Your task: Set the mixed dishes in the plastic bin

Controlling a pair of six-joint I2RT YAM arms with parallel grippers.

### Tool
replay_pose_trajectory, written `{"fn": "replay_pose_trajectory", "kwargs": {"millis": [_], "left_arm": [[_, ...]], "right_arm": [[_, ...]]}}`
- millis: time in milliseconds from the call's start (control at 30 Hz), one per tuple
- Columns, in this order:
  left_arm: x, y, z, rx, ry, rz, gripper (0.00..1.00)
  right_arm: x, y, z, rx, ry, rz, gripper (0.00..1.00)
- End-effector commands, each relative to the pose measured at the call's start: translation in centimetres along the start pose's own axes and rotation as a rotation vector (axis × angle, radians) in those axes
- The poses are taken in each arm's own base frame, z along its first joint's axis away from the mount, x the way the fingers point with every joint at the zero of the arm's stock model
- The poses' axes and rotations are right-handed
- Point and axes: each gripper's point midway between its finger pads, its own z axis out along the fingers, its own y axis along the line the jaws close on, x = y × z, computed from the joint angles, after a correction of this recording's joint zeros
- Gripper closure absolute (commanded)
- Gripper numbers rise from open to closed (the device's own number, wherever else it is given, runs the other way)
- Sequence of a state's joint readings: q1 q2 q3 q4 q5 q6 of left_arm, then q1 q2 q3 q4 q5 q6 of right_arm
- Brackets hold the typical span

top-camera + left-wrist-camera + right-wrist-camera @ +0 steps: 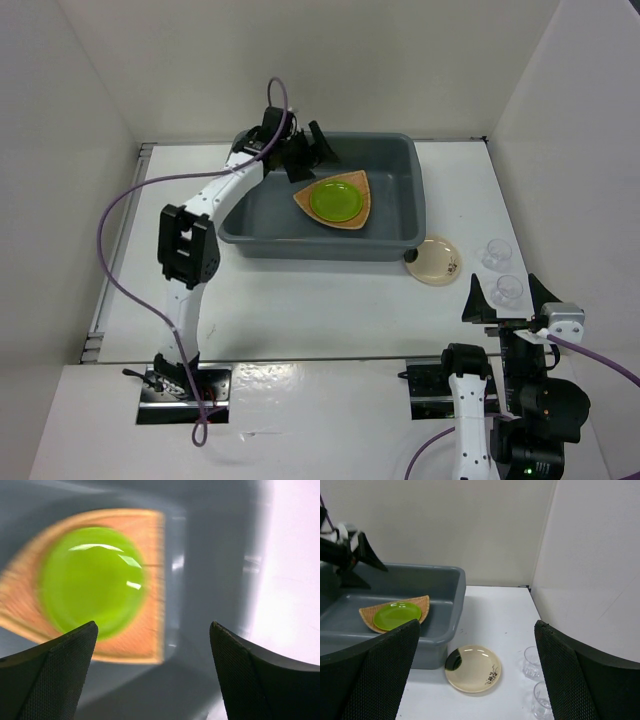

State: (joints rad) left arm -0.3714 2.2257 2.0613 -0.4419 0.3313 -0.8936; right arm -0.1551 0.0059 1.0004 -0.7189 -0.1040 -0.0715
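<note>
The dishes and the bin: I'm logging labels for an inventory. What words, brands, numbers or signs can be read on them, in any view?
None: no readable text in any view.
The cream plate bears only dark painted marks, not lettering.
The grey bin, wooden plate, green plate and clear cups show no print.

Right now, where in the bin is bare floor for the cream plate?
Bare floor: between the wooden plate and the left wall of the bin, near the left gripper; a strip along the right wall. The middle is taken: green plate on wooden plate.
</note>
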Motion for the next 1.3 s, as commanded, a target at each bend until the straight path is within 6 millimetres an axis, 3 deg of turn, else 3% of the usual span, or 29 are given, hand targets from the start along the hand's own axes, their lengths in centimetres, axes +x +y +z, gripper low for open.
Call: {"fn": "replay_pose_trajectory", "kwargs": {"millis": [0, 33, 100, 133, 167, 200, 233, 300, 333, 400, 433, 467, 500, 533, 567, 633, 667, 700, 733, 833, 967, 1133, 1267], "left_arm": [[2.2, -13.3, -8.9, 0.202, -0.136, 0.209, 0.01], [5.8, -16.3, -10.5, 0.265, -0.105, 0.268, 0.01], [9.5, -16.5, -10.5, 0.281, -0.033, 0.279, 0.03], [13.5, -14.5, -10.2, 0.250, 0.044, 0.260, 0.03], [14.9, -13.0, -9.9, 0.216, 0.036, 0.246, 0.03], [15.1, -13.7, -12.2, 0.257, -0.028, 0.241, 0.03], [18.6, -9.6, -11.1, 0.165, 0.014, 0.215, 0.03], [18.7, -6.7, -12.1, 0.048, -0.085, 0.214, 0.03], [18.5, -6.6, -13.8, 0.042, -0.116, 0.217, 0.03], [19.0, -4.2, -14.8, -0.048, -0.139, 0.252, 0.03], [18.7, -4.1, -16.1, -0.045, -0.161, 0.250, 0.03], [19.2, -4.0, -16.6, -0.030, -0.159, 0.255, 0.03], [19.9, -2.4, -17.3, -0.037, -0.167, 0.236, 0.03], [20.2, -1.8, -17.5, -0.027, -0.173, 0.218, 0.03], [20.6, -2.0, -17.6, 0.010, -0.185, 0.190, 0.03], [20.4, -1.0, -18.2, 0.003, -0.217, 0.186, 0.03], [20.3, -0.9, -18.2, -0.003, -0.225, 0.196, 0.03], [20.0, -1.0, -18.4, -0.008, -0.233, 0.205, 0.03], [19.9, -1.2, -18.2, -0.008, -0.233, 0.205, 0.03], [20.4, -0.8, -17.9, -0.025, -0.222, 0.223, 0.03], [19.4, -1.4, -19.5, -0.016, -0.269, 0.215, 0.03], [18.5, -1.3, -21.2, -0.021, -0.316, 0.217, 0.03], [18.4, -1.1, -21.5, -0.027, -0.325, 0.216, 0.03]], "right_arm": [[-2.1, 0.0, -2.2, 0.020, -0.119, -0.012, 0.01], [-2.1, -0.1, -2.2, 0.029, -0.118, -0.015, 0.01], [-2.1, -0.1, -2.2, 0.029, -0.118, -0.015, 0.01], [-2.1, -0.1, -2.2, 0.029, -0.118, -0.015, 0.01], [-2.1, -0.1, -2.2, 0.029, -0.118, -0.015, 0.01], [-2.1, -0.1, -2.2, 0.029, -0.118, -0.015, 0.01], [-2.1, 0.1, -2.2, 0.018, -0.118, -0.016, 0.01], [-2.3, 0.5, -2.2, -0.007, -0.128, -0.030, 0.01], [-2.0, 1.4, -2.1, -0.065, -0.122, -0.060, 0.01], [-1.3, 2.6, -0.5, -0.160, -0.053, -0.108, 0.01], [-0.4, 3.1, -0.1, -0.221, 0.006, -0.185, 0.01], [0.5, 2.6, 1.7, -0.228, 0.097, -0.228, 0.01], [1.8, 2.1, 2.7, -0.237, 0.164, -0.278, 0.01], [2.6, 0.5, 3.5, -0.203, 0.228, -0.406, 0.01], [4.0, -0.7, 5.1, -0.185, 0.312, -0.452, 0.01], [6.6, -2.5, 6.3, -0.167, 0.406, -0.566, 0.01], [9.4, -3.5, 6.8, -0.205, 0.491, -0.690, 0.01], [10.7, -3.6, 6.9, -0.238, 0.517, -0.751, 0.01], [13.9, -3.7, 6.5, -0.303, 0.599, -0.795, 0.01], [17.7, -3.8, 6.1, -0.404, 0.676, -0.898, 0.03], [20.6, -2.9, 6.7, -0.513, 0.759, -0.849, 0.07], [26.9, -2.6, 6.7, -0.606, 0.955, -0.803, 0.12], [28.4, -1.3, 7.1, -0.652, 0.915, -0.806, 0.12]]}}
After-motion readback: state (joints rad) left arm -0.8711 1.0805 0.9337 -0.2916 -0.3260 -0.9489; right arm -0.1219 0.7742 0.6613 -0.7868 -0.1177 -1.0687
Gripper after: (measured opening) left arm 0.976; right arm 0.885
